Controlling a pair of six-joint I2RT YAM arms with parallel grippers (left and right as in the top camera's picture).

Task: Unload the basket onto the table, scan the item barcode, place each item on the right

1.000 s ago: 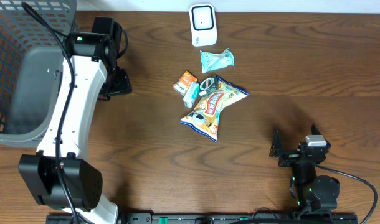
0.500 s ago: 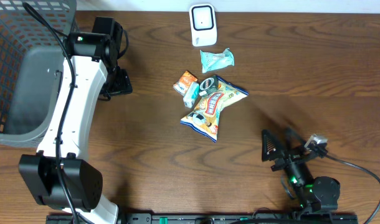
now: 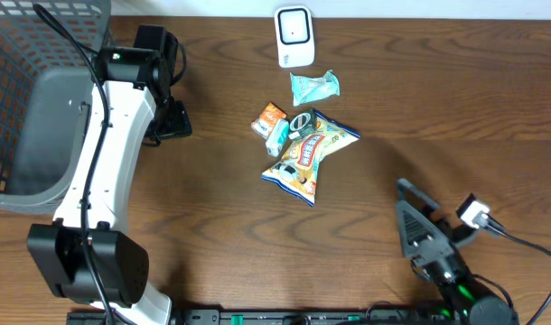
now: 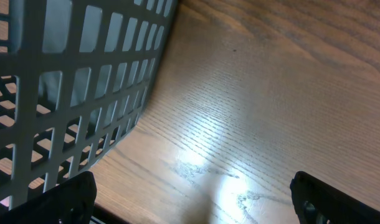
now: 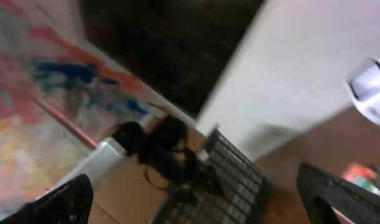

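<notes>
The items lie in a loose heap mid-table: a colourful snack bag [image 3: 309, 157], a teal packet [image 3: 313, 86], small orange and white packets [image 3: 271, 124] and a black round thing [image 3: 303, 121]. A white barcode scanner [image 3: 294, 36] stands at the far edge; it also shows in the right wrist view as a blurred white scanner [image 5: 370, 87]. My left gripper [image 3: 172, 119] hangs beside the basket, left of the heap. It is open over bare wood, and its fingertips [image 4: 68, 200] stand wide apart. My right gripper [image 3: 406, 215] is near the front right, tilted upward, open and empty.
A grey mesh basket [image 3: 23, 54] fills the far left corner, and its wall [image 4: 71, 93] is close to my left fingers. The right wrist view is blurred and shows the basket [image 5: 237, 171], a wall and the room beyond. The white left arm [image 3: 104, 181] crosses the table's left side.
The right arm has swung and tipped its gripper upward, rising higher above the table. The left arm and the items have not moved.
</notes>
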